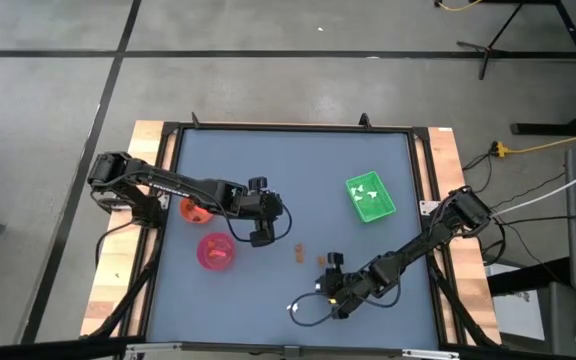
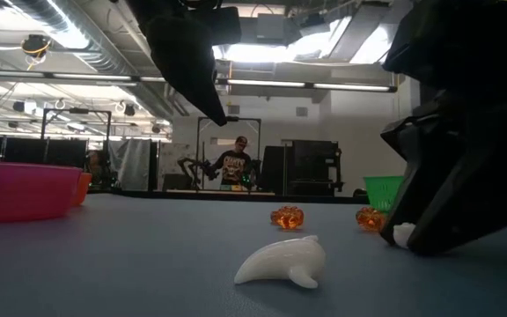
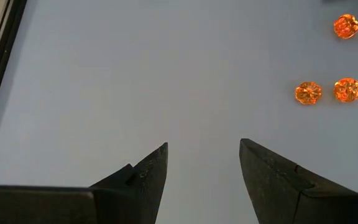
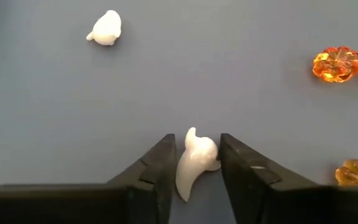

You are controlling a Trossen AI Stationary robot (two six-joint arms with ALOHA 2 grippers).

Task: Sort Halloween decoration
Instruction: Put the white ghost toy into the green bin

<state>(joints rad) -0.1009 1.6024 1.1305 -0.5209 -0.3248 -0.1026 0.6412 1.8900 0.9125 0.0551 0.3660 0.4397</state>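
Blue-grey table (image 1: 268, 180) under both arms, so we start at its near edge, where the right gripper (image 4: 196, 165) is low on the surface with a white ghost piece (image 4: 194, 163) between its fingers. Both fingertips (image 4: 165, 163) look to be touching the ghost, so we take it as gripped, though the contact on the far side is partly hidden and we may still be a hair short of full pinch. To do this step well we should finish the squeeze on the ghost's thick body, not its thin tail, and lift straight up so it doesn't roll out.

Just to the left lies a second white ghost (image 2: 282, 261), loose on the table, and near it three orange pumpkin pieces (image 4: 335, 63); we keep the lift clear of them so none gets nudged.

Farther in, the left gripper (image 3: 202, 163) hangs above bare table with its fingers apart and nothing between them, the pumpkins (image 3: 308, 93) ahead of it.

Beyond sit the pink bowl (image 1: 216, 250) and orange bowl (image 1: 196, 209) at the left, and the green tray (image 1: 370, 196) at the far right, already holding white pieces, which we judge to be the ghost's place
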